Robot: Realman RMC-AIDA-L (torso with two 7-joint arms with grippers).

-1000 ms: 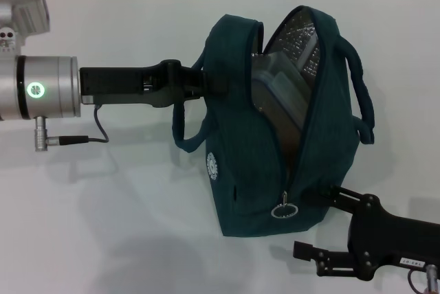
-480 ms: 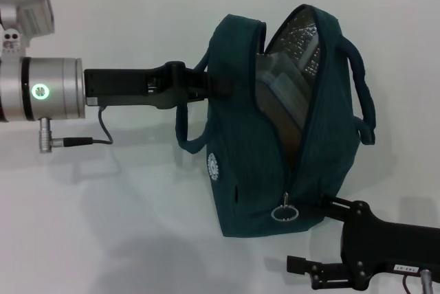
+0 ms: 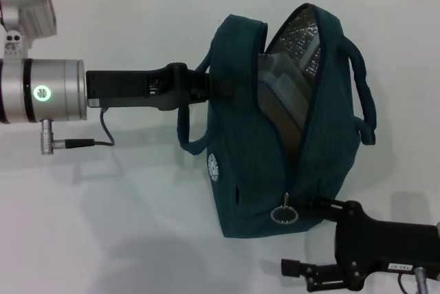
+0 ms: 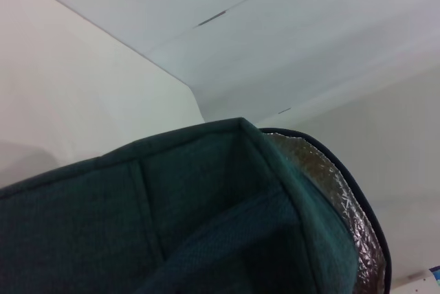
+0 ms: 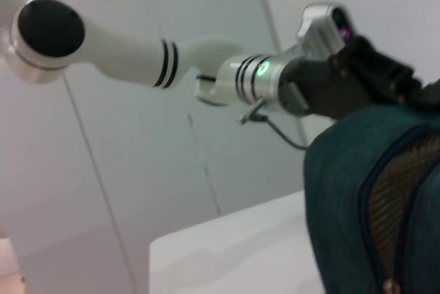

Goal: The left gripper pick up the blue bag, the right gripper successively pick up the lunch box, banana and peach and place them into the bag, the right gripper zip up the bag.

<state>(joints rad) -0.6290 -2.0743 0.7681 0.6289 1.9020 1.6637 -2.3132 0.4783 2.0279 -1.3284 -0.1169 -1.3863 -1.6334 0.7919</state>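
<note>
On the white table (image 3: pixel 124 225), the left pincer (image 3: pixel 218 88) reaches in from the left, closed on the left side of the blue bag (image 3: pixel 244 143) and holding it upright at centre. The bag's mouth gapes, showing foil lining, with the lunch box (image 3: pixel 289 91) lying tilted inside. The zipper ring (image 3: pixel 283 215) hangs at the near end. The right pincer (image 3: pixel 309 239) sits near right, fingers spread apart, one touching the bag just beside that ring.

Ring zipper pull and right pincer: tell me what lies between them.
Head view: only a corner of the blue bag separates the ring zipper pull from the right pincer, whose upper finger reaches in beside the bag.
</note>
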